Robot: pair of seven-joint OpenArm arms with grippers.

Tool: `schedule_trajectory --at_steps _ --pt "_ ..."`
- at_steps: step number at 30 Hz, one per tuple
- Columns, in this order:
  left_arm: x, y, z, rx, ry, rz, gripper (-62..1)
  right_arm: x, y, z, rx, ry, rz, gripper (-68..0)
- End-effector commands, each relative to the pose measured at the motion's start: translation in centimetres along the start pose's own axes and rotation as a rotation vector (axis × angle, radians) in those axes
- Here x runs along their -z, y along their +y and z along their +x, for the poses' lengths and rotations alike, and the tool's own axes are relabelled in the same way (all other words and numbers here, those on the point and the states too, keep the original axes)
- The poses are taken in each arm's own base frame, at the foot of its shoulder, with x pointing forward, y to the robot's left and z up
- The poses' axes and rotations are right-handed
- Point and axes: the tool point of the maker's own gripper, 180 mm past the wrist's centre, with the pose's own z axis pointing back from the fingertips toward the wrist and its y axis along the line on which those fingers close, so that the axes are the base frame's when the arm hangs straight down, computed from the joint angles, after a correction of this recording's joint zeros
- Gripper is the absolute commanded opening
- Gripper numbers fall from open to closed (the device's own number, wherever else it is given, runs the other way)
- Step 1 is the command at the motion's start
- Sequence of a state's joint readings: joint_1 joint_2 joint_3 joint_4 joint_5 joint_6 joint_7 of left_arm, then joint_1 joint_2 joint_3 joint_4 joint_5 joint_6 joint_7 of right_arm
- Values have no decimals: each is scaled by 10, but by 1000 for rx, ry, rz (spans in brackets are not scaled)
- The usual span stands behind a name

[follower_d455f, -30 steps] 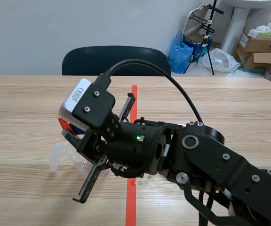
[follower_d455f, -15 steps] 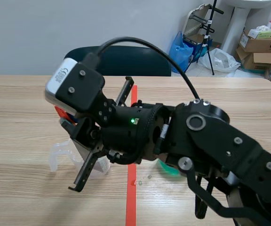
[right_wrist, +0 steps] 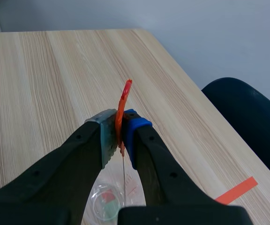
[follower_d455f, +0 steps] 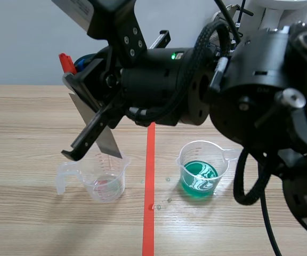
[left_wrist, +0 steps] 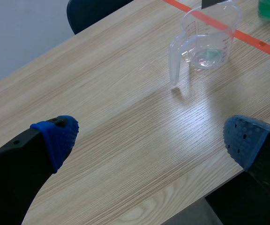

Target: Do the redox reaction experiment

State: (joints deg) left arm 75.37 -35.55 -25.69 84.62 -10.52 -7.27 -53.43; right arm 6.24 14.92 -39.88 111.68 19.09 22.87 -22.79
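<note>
Scene view, right gripper (follower_d455f: 74, 79) raised over table (follower_d455f: 25, 117), clamped on red-topped grey strip (follower_d455f: 110, 145), lower end just above clear beaker (follower_d455f: 106, 178), green-liquid beaker (follower_d455f: 200, 169) nearby; left wrist view, left gripper (left_wrist: 151, 140) wide open, empty, clear beaker (left_wrist: 206, 42) ahead; right wrist view, pads pinching strip (right_wrist: 124, 96), clear beaker (right_wrist: 106, 202) beneath.

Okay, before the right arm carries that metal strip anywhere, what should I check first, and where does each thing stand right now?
1. Right gripper shut firmly on the metal strip: ok.
2. Strip's lower end lifted clear of the clear beaker rim: cannot tell, as they overlap in the scene view.
3. Green-liquid beaker upright, mouth unobstructed: ok.
4. Left gripper open and set back from both beakers: ok.
5. Table dry along the path: not ok, droplets lie near the tape line between the beakers.
</note>
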Motion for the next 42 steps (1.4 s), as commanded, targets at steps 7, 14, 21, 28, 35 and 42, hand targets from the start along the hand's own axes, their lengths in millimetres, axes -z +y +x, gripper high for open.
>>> schedule_trajectory --at_steps 7,14,21,28,35,42 --pt "0 3 6 -4 -24 14 14 5 -13 30 16 -37 44 -668" --pt "0 2 6 -4 -24 14 14 6 -15 38 27 -23 73 -668" --pt "0 2 6 -4 -24 15 14 6 -15 38 38 -21 83 -668" --pt "0 2 6 -4 -24 14 14 6 -14 39 40 -29 82 -668" --pt "0 2 6 -4 -24 14 14 6 -14 40 41 -32 82 -668" --pt "0 2 6 -4 -24 14 14 6 -14 40 41 -32 82 -668"
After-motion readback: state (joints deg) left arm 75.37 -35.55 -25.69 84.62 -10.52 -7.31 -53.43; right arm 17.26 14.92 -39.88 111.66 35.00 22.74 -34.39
